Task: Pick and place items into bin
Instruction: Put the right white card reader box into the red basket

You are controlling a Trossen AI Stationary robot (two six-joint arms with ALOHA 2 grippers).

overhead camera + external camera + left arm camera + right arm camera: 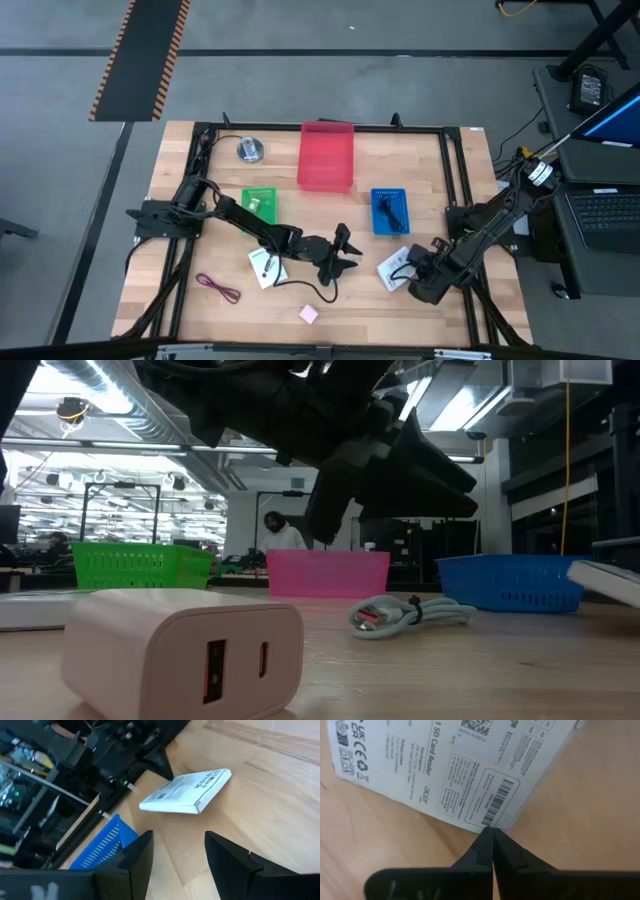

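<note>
Closest to the low camera sits a pink charger cube (185,650) with a coiled pale cable (410,613) behind it. My right gripper (492,842) has its fingers pressed together, tips touching the edge of the white card-reader box (455,767), which they hold tilted up off the table. Taking that box (393,268) as my landmark, my left gripper (338,262) hangs just to its left over bare wood, jaws spread and empty, with a second white card (266,267) beyond it and a maroon cable (218,289) farther left. Behind the box stands the blue bin (390,211); the red bin (326,156) and green bin (259,203) lie farther off to the left. I judge the step as bringing the box to my left gripper: next I must close the left fingers on it and carry it into a bin.
</note>
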